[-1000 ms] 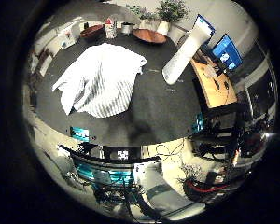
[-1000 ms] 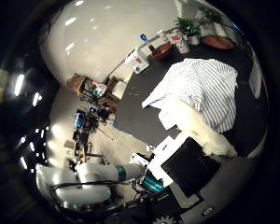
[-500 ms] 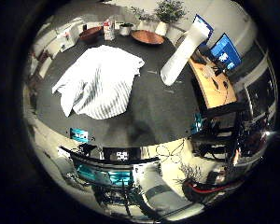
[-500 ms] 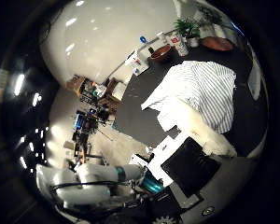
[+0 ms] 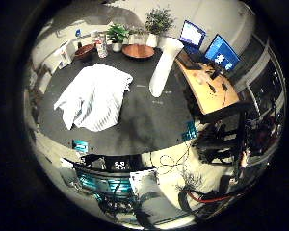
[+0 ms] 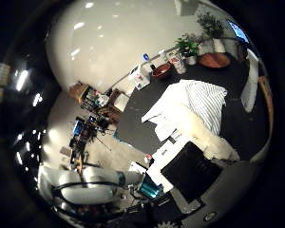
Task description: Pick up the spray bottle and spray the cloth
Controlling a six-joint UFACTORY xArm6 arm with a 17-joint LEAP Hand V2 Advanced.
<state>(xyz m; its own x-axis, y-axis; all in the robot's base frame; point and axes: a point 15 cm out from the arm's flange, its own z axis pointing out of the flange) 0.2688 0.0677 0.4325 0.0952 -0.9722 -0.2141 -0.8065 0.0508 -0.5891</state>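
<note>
From the little finger side, the white striped cloth (image 5: 95, 103) lies crumpled on the dark table (image 5: 149, 125), far below. Beside it stands the tall white spray bottle (image 5: 163, 66). From the thumb side, the hand (image 6: 199, 164) shows, but I cannot tell how its fingers are.

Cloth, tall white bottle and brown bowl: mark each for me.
cloth (image 5: 94, 98): little finger side view, middle folds.
tall white bottle (image 5: 163, 67): same view, mid-body.
brown bowl (image 5: 84, 51): same view, rim.
</note>
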